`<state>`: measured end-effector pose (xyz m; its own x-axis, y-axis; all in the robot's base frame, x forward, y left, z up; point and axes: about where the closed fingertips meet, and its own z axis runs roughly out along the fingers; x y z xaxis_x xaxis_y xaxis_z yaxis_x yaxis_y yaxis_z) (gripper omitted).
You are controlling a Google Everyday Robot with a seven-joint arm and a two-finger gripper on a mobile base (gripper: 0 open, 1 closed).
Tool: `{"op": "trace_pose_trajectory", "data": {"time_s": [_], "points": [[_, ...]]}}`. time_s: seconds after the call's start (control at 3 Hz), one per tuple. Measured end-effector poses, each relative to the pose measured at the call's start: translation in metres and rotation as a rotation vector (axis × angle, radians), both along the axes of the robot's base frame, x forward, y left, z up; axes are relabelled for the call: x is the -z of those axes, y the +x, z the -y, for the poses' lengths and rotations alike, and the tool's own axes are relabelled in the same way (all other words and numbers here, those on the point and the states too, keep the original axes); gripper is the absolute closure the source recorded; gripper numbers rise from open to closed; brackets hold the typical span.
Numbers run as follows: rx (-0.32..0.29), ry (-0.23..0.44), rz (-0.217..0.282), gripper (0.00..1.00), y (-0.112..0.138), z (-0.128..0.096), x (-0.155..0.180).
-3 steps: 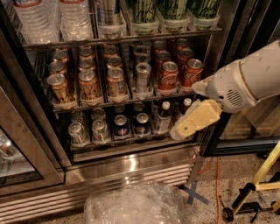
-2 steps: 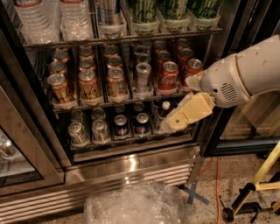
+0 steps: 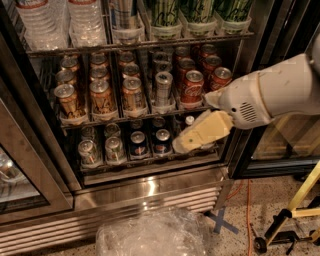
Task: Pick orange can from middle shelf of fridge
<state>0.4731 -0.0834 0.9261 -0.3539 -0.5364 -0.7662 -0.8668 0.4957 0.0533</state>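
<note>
Orange-brown cans stand in three lanes at the left of the middle shelf [image 3: 125,118] of the fridge [image 3: 150,192]. The front ones are an orange can [image 3: 67,100], a second [image 3: 102,97] and a third [image 3: 132,94]. A slim silver can [image 3: 162,87] and red Coca-Cola cans [image 3: 191,87] stand to their right. My gripper [image 3: 181,145], cream-coloured on a white arm, reaches in from the right. It hangs in front of the right end of the bottom rack, below the red cans and well right of the orange cans. It holds nothing that I can see.
Water bottles [image 3: 85,20] and green cans [image 3: 200,12] fill the rack above. Blue cans [image 3: 137,145] and silver cans [image 3: 90,152] stand on the rack below. A crumpled clear plastic bag [image 3: 150,232] lies on the floor in front. A yellow stand [image 3: 300,200] is at right, a closed glass door [image 3: 20,165] at left.
My gripper and arm have moved left, closer in front of the fridge's bottom rack. The cans have not moved.
</note>
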Motion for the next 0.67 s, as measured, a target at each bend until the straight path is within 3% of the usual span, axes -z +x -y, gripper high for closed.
{"op": "trace_pose_trajectory", "data": {"time_s": [0.67], "points": [[0.080, 0.249, -0.014, 0.00, 0.017, -0.095, 0.036]]}}
